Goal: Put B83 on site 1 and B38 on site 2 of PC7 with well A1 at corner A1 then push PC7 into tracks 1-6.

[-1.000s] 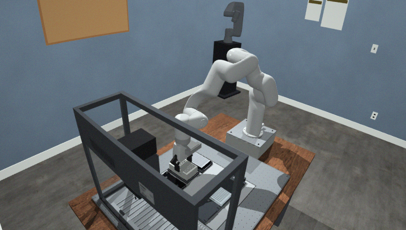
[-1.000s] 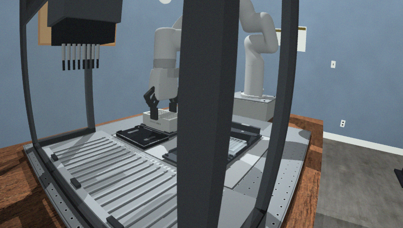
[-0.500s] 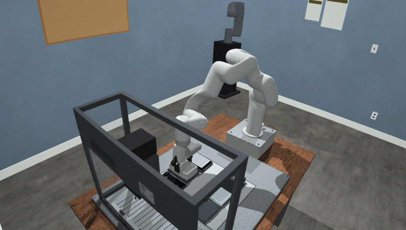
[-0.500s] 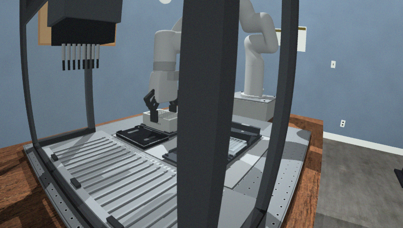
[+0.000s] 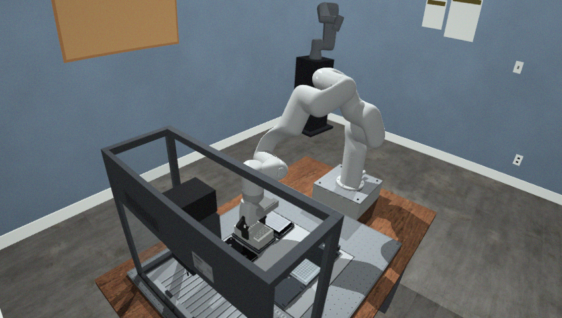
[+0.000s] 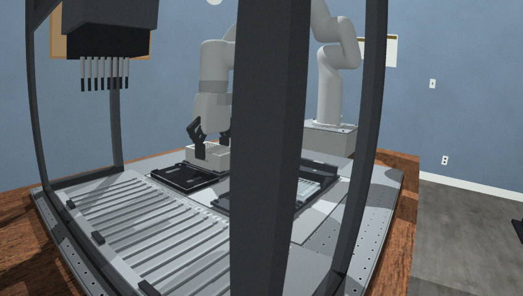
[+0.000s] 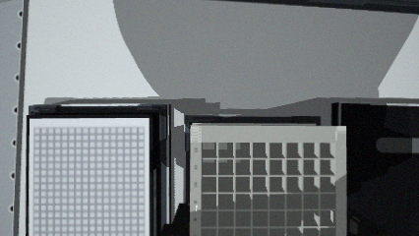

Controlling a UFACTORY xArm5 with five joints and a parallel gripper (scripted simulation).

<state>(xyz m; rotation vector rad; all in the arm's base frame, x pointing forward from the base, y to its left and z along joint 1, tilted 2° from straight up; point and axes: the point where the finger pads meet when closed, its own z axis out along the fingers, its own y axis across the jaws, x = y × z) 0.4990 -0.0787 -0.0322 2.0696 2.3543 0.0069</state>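
My open gripper [image 5: 253,228] [image 6: 211,147] straddles B83, with a finger low beside each long side. B83 [image 5: 263,235] [image 6: 218,160] [image 7: 268,202], the beige deep-well block, sits in nest S2. B33 [image 5: 280,221] [image 7: 89,177], a white 384-well plate, is on S1. Nest S3 [image 5: 236,247] [image 6: 183,178] [image 7: 379,187] is black and empty. B38 [image 5: 305,270] [image 6: 307,187], a pale 96-well plate, lies on the middle site of carrier PC7 [image 5: 288,290] [image 6: 222,202]. A frame post and beam partly hide the carrier. The plates' corner marks cannot be read.
The ribbed rails [image 5: 205,297] [image 6: 183,251] lie beyond the apron inside a dark frame [image 5: 236,165] [image 6: 269,146]. Its beams and posts stand above and around the rails. A pipetting head [image 6: 108,40] with several channels hangs over the far left of the rails.
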